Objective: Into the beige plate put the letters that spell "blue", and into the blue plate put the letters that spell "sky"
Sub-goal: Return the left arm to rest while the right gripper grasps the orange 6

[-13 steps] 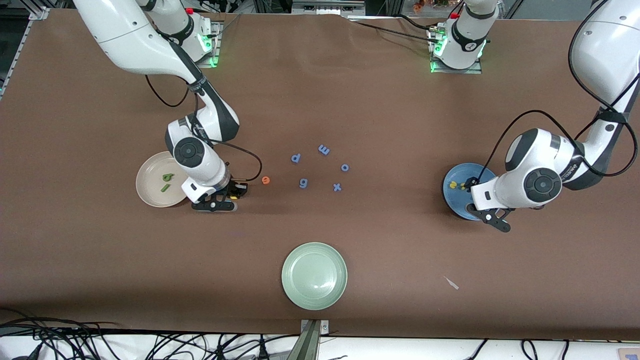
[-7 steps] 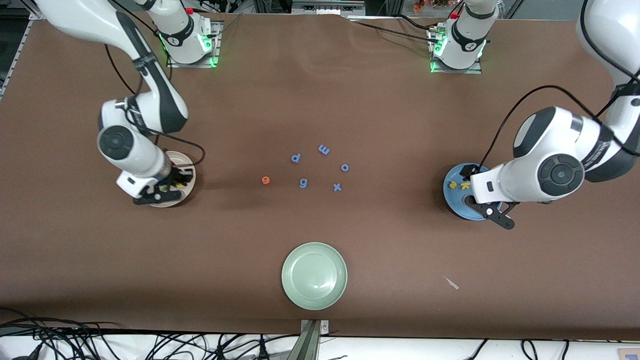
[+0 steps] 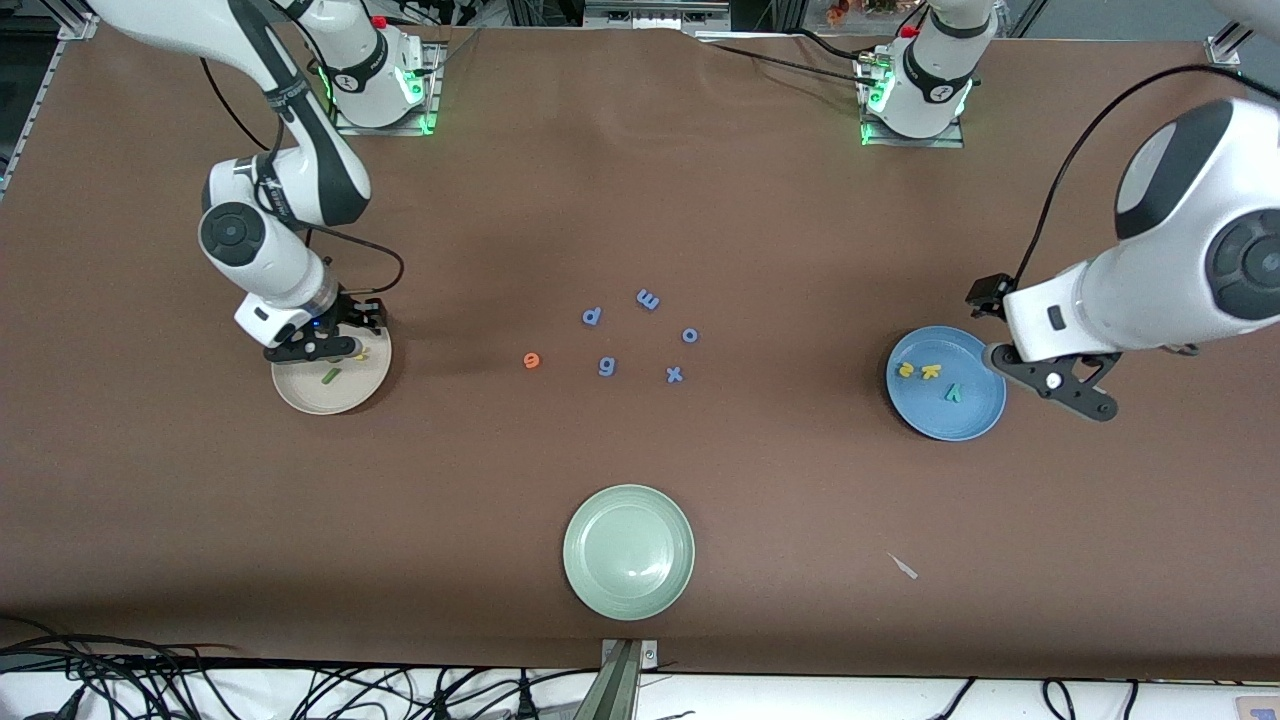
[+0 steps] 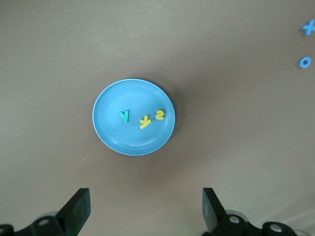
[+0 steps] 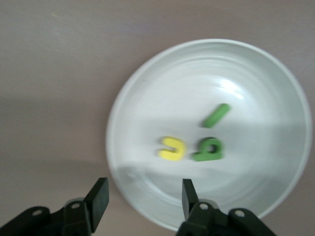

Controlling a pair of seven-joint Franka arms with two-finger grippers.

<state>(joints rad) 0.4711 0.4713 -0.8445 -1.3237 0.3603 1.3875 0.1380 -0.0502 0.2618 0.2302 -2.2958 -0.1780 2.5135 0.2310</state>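
In the front view, the right gripper (image 3: 335,340) hangs over the round cream-beige plate (image 3: 300,395) at the right arm's end of the brown table (image 3: 640,200), where a thin green foam bar l (image 3: 331,376) shows; a small orange foam e (image 3: 531,360) lies on the table near the loose blue foam letters (image 3: 640,335), with a pale green round plate (image 3: 628,565) nearer the camera. The left gripper (image 3: 1060,380) is raised beside the round medium-blue plate (image 3: 975,425), which holds a yellow foam s (image 3: 905,369), a yellow foam k (image 3: 931,371) and a teal-green foam y (image 3: 953,393). In the left wrist view the left gripper's fingers (image 4: 78,211) stand spread wide and empty, with those three letters in the blue plate below. In the right wrist view the right gripper's fingers (image 5: 100,196) are parted with nothing between them, and a yellow foam u (image 5: 172,148), a green foam b (image 5: 209,150) and the bar lie in the beige plate.
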